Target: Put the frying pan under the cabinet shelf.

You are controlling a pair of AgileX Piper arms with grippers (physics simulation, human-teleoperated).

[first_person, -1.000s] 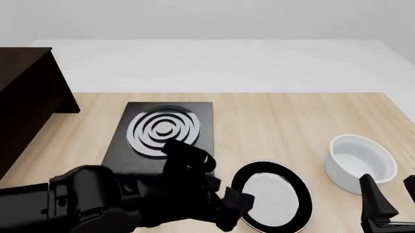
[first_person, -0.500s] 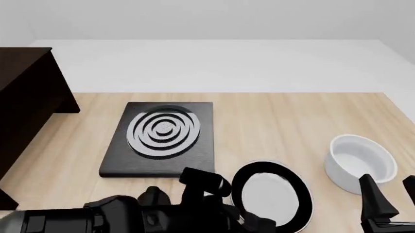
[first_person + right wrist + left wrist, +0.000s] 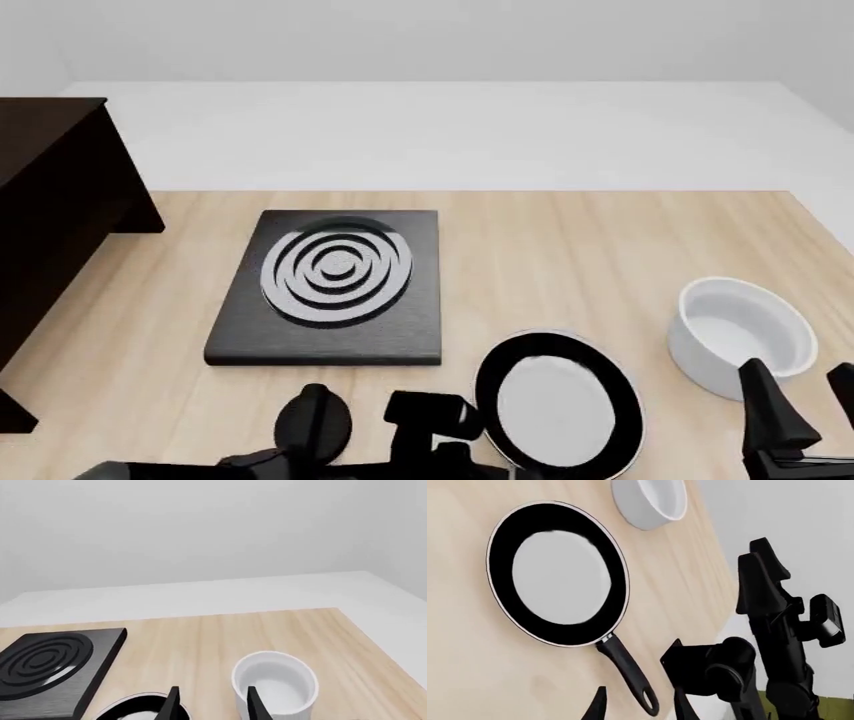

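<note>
Black fingertips of the left gripper (image 3: 639, 707) stand apart with nothing between them, and the short black handle (image 3: 628, 672) of the frying pan (image 3: 558, 573) points toward the gap without yet lying in it. In the front view the left arm's body (image 3: 400, 440) crowds the near edge of the pale wooden table (image 3: 561, 260), just beside the pan. That round, shallow, glossy black pan with its pale grey-white inside lies flat near the near edge, right of centre, between the flat black slab with grey concentric rings (image 3: 331, 285) and the deep white bowl (image 3: 738, 335).

The right gripper (image 3: 210, 705) is also spread and empty, hanging near the table's near right corner, close by the bowl.

The large, very dark brown wooden cabinet shelf (image 3: 54, 200) stands along the left edge, well apart from the pan.

The pan looks rigid and probably moderately heavy, weighted toward its bowl. Its gloss suggests a slippery rim, so the handle seems the better hold, taken close to the bowl to limit sagging or twisting.
</note>
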